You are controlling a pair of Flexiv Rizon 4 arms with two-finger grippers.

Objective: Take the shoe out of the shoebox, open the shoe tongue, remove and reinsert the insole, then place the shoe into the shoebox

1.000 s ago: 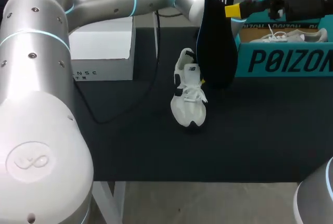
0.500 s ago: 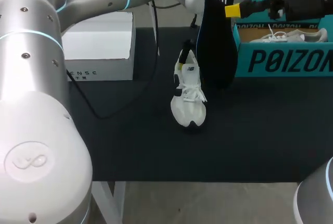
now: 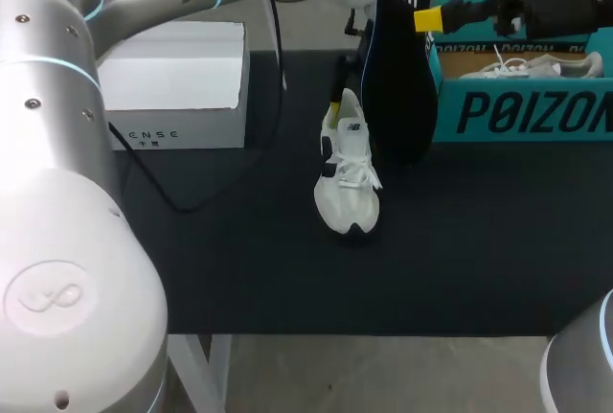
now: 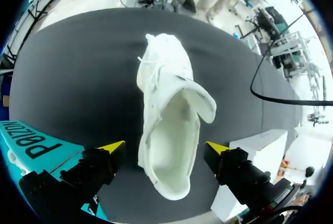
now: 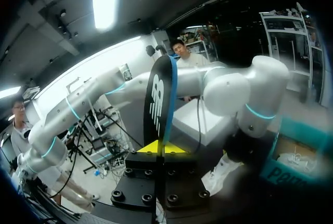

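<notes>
Under left gripper point(image 4: 165, 147), released and spread wide: white shoe point(image 4: 162, 73), tongue point(image 4: 202, 100) folded open. Clamped in right gripper point(image 5: 163, 147): dark insole point(image 5: 158, 104), upright, reaching out ahead of it.

There are 2 white shoes. 1 loose shoe point(image 3: 347, 169) lies under the left gripper point(image 4: 164, 147), framed by its spread fingers. 1 boxed shoe point(image 3: 522, 67) lies just beside the right gripper point(image 3: 431, 18).

There is 1 dark insole point(image 3: 397, 68), upright and pinched between the right gripper's 2 tips.

Boxes number 2: 1 teal shoebox point(image 3: 522, 111) next to the right gripper, and 1 white box point(image 3: 182, 73) well off to the side of the left gripper.

The 2 arms, left arm point(image 3: 67, 145) and right arm point(image 3: 584, 375), carry 1 gripper each, so 2 grippers. 4 yellow tips show, 2 per wrist view.

1 black cable point(image 3: 283, 78) crosses the 1 table point(image 3: 460, 240).
</notes>
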